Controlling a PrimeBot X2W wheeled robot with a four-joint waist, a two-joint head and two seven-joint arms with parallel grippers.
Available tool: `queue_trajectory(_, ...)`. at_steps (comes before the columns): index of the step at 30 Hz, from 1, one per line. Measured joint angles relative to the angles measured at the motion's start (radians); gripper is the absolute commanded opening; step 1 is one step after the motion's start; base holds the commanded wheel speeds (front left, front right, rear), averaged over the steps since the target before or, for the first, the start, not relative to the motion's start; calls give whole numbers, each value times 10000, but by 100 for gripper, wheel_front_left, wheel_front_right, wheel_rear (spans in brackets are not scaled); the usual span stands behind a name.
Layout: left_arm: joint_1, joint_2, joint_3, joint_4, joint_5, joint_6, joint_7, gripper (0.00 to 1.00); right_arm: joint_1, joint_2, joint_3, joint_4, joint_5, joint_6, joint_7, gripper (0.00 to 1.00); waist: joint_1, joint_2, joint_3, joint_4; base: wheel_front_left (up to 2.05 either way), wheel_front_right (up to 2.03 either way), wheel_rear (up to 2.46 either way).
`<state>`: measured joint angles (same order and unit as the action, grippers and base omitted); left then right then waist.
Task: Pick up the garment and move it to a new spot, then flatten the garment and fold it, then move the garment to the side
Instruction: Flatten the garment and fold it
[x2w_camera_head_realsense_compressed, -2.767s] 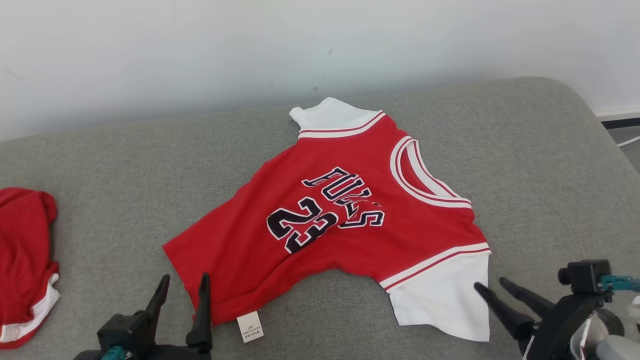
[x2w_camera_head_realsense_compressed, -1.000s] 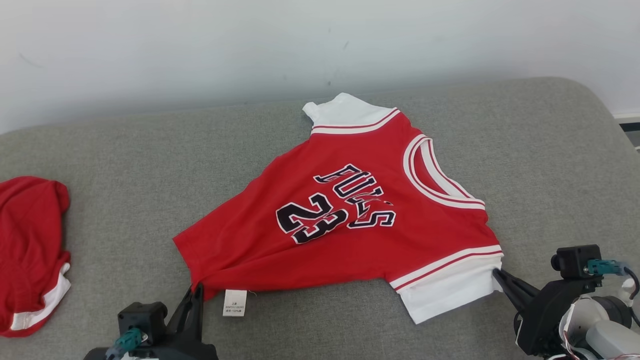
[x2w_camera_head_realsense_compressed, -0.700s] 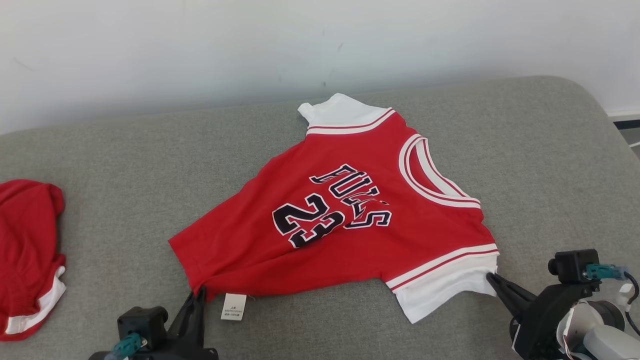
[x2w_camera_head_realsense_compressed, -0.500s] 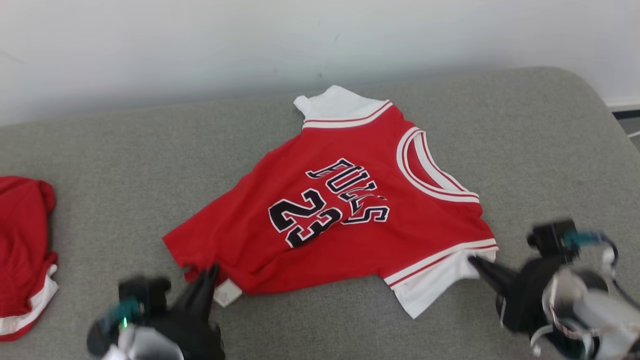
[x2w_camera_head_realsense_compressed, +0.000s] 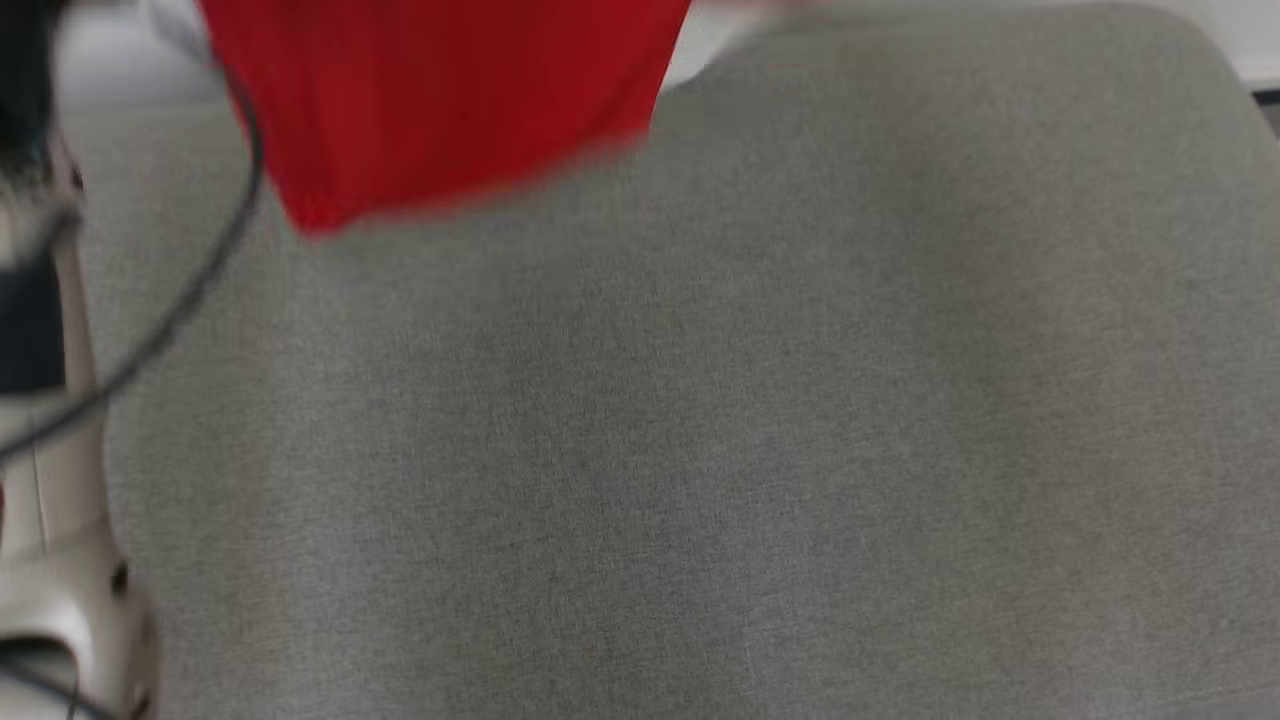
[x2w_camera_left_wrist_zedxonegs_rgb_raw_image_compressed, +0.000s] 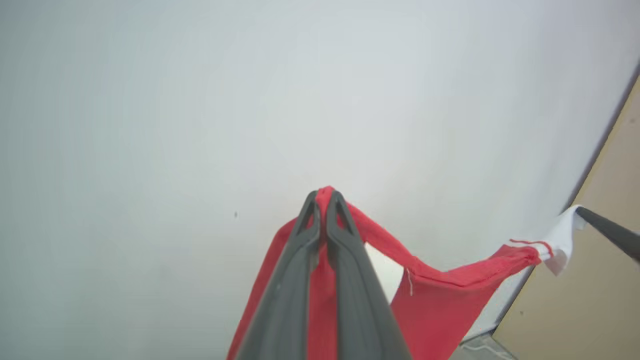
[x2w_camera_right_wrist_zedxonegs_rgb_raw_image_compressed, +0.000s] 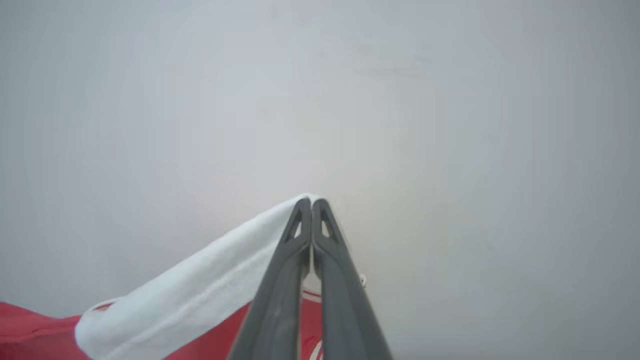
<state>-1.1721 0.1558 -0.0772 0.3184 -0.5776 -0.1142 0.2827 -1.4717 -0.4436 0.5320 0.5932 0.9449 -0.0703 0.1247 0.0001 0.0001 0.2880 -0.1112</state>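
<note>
You're on step 1, the pick-up. The jersey (x2w_camera_head_realsense_compressed: 440, 110) hangs clear above the couch (x2w_camera_head_realsense_compressed: 700, 450), with the left pincer (x2w_camera_left_wrist_zedxonegs_rgb_raw_image_compressed: 325, 197) clamped on its red edge and the right pincer (x2w_camera_right_wrist_zedxonegs_rgb_raw_image_compressed: 311, 201) clamped on the white sleeve. Next, carry it across and lower it spread taut.

Pale cream forearm (x2w_camera_head_realsense_compressed: 60, 600) with loose black cable (x2w_camera_head_realsense_compressed: 200, 290); left hand (x2w_camera_left_wrist_zedxonegs_rgb_raw_image_compressed: 324, 196) and right hand (x2w_camera_right_wrist_zedxonegs_rgb_raw_image_compressed: 311, 202) have long dark-grey fingers (x2w_camera_right_wrist_zedxonegs_rgb_raw_image_compressed: 280, 300).

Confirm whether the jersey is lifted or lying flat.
Lifted: the jersey hangs between left jaws, shut on red fabric, and right jaws, shut on its white sleeve.
</note>
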Motion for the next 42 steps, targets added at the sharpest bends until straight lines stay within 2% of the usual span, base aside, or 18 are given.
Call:
queue_trajectory(2, -1141, -424, -159, 59, -228, -10, -213, 0, -384, -155, -113, -449, -278, 88, -826, 0, 1, 0, 286, -7, 0, 0, 0)
queue_trajectory(4, -1312, -466, -305, -123, -230, -67, -311, 0, -314, -123, -104, -646, -318, 163, -1187, 0, 0, 0, 426, -3, 0, 0, 0)
queue_trajectory(6, -1067, -351, -525, -58, -240, -104, -472, 0, 252, 2, 150, -686, -489, 407, -1804, 0, -2, -2, 697, 12, 0, 0, 0)
queue_trajectory(10, 1439, 173, -918, 732, -581, -105, -700, 0, 2806, 362, 834, -102, -489, 1024, -2577, 0, 9, 5, 1016, 72, 0, 0, 0)
queue_trajectory(14, 4146, 479, -1837, 1081, -782, -98, -807, 0, 5563, 479, 1116, 244, -159, 1189, -3122, 0, 0, 4, 839, 97, 0, 0, 0)
queue_trajectory(19, 5706, 1131, -2757, 1060, -573, -104, -1352, 0, 7253, 420, 1427, 378, -33, 1373, -3411, 0, -3, 0, 306, 63, 0, 0, 0)
queue_trajectory(23, 6657, 1436, -3425, 1170, 90, -104, -1856, 0, 8125, 309, 1599, 472, 15, 1409, -3392, 0, -5, -2, -230, -33, 0, 0, 0)
queue_trajectory(28, 7595, 1584, -4192, 1106, 894, -105, -2362, 0, 9518, -194, 1879, 433, 56, 1421, -3304, 0, -3, -1, -930, -122, 0, 0, 0)
queue_trajectory(32, 8382, 1887, -4146, 978, 1145, -94, -2792, 0, 10362, -593, 1841, 123, 307, 1407, -3283, 0, -4, -2, -1509, -148, 0, 0, 0)
queue_trajectory(38, 9583, 1745, -4138, 625, 1078, 148, -3170, 0, 12226, -1041, 1877, -556, 978, 1394, -2880, 0, -4, -2, -2379, -113, 0, 0, 0)
queue_trajectory(42, 10564, 1682, -4209, 268, 1037, 397, -3189, 0, 12841, -1325, 1854, -1179, 1260, 1220, -2635, 0, -4, -3, -2860, -59, 0, 0, 0)
